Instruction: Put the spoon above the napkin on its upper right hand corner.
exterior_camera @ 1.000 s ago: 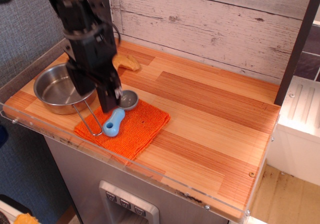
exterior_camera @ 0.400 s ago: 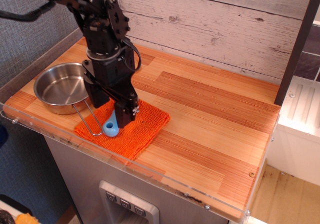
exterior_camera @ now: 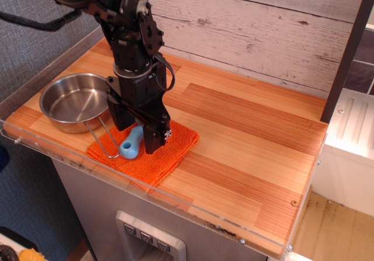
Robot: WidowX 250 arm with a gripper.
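The spoon lies on the orange napkin near the table's front left. Only its light-blue handle shows, pointing to the front left; the grey bowl is hidden behind the gripper. My gripper is low over the napkin's upper part, at the bowl end of the spoon. One dark finger stands to the right of the handle and the other to its left. The jaws look apart, with the handle showing between them. I cannot tell whether they touch the spoon.
A steel pan stands left of the napkin, and its wire handle reaches onto the napkin's left edge. A clear plastic rim runs along the table's front edge. A planked wall is behind, and a white cabinet stands at the right.
My gripper has shifted right and toward the front and turned. It now covers the spoon's bowl, which showed a second ago. The spoon and napkin have not moved.
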